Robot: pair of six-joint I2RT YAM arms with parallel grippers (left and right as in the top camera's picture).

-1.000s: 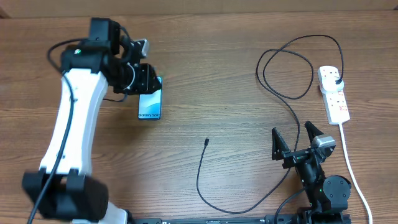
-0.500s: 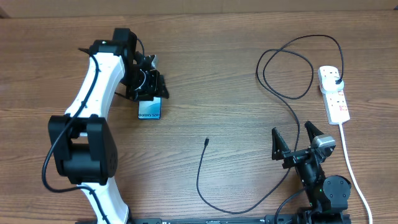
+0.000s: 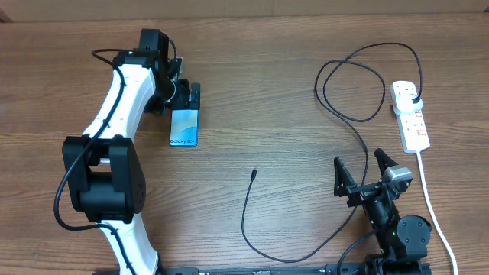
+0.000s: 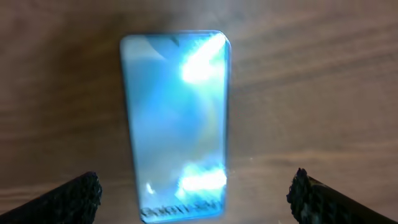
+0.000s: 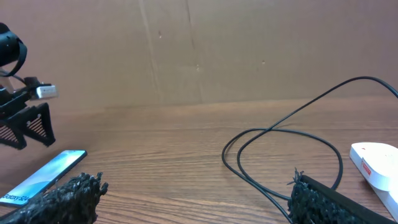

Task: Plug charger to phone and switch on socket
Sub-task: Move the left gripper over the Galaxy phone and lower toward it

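Phone [image 3: 184, 127]: lying flat, ten o'clock, unheld.
Left gripper [image 3: 189, 97]: wide open, empty, at its twelve o'clock end.
Right gripper [image 3: 364, 169]: wide open, empty, five o'clock.
Next: grasp phone.

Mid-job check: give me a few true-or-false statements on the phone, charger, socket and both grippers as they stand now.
1. The phone lies flat on the table, screen up. True.
2. The left gripper is clamped on the phone. False: its jaws are wide open, with the fingers clear of the phone on both sides.
3. The connector tip of the charger is in the phone. False: it lies loose on the table, apart from the phone.
4. The charger's white plug sits in the socket. True.
5. The right gripper holds the charger. False: it is open and empty.
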